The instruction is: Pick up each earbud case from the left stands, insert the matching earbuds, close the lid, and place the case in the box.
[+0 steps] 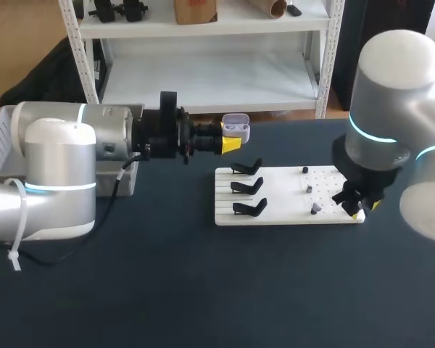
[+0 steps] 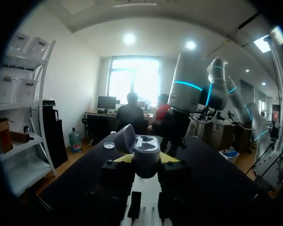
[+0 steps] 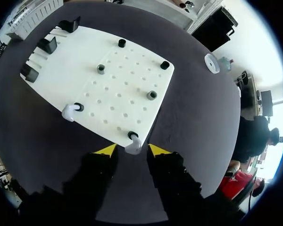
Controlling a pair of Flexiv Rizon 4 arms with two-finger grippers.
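The right pincer (image 3: 132, 150) hangs low over the near right corner of the white board (image 3: 118, 84). Its two yellow tips stand apart, and a small white earbud (image 3: 133, 146) sits right in the gap between them. Neither tip looks to be touching it, so this pincer is open around the earbud and not holding it. The earbud rests by a dark peg (image 3: 132, 135) at the very edge of the board. It seems to lean out from the peg toward the pincer, but it is small and I cannot be sure which way its long side runs.

The left pincer (image 2: 146, 160) is closed on the case (image 2: 146, 149), with one yellow tip on each side. The lid (image 2: 125, 138) is open and tipped back, so the inside of the case shows. The case is held up off the worktop (image 1: 203, 290), past the far left corner of the board and beyond the three black stands (image 1: 248, 187). All three stands are bare.

So the earbud belongs to the right arm, which is right on it. The case is well apart from it, across the board. I think the tips must close on the earbud, lift it off the peg, and carry it over to the open case. A second earbud (image 3: 70, 112) waits on the same near edge, closer to the stands.
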